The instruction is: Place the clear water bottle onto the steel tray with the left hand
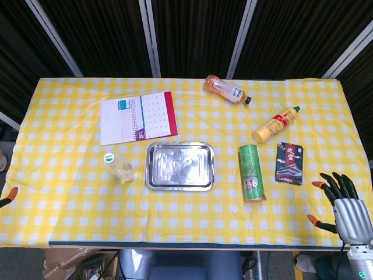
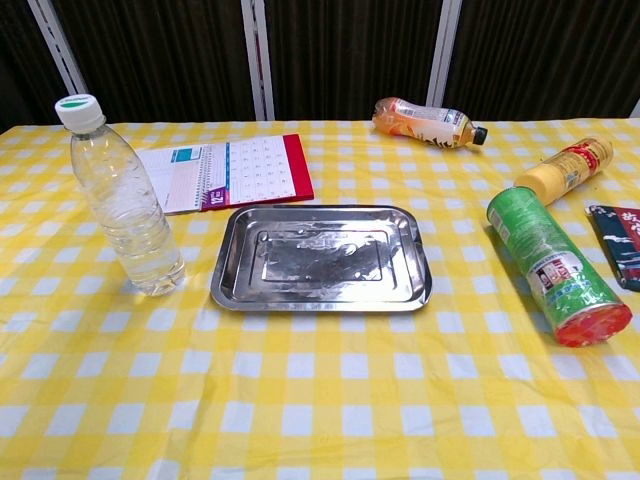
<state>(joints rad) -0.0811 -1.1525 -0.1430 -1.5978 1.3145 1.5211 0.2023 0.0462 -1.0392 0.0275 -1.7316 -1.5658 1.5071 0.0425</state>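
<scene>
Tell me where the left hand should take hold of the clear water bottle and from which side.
Probably around the mid-body of the clear water bottle, coming from the robot's left. It stands upright, with open cloth on that side and the steel tray on the other, so a side wrap keeps it vertical and the tray side free for setting it down.

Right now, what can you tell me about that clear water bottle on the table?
The water bottle is see-through ribbed plastic with a white cap topped in green. It looks partly full. It stands upright on the yellow checked tablecloth, just left of the steel tray and apart from it, in front of the calendar. No hand touches it.
</scene>
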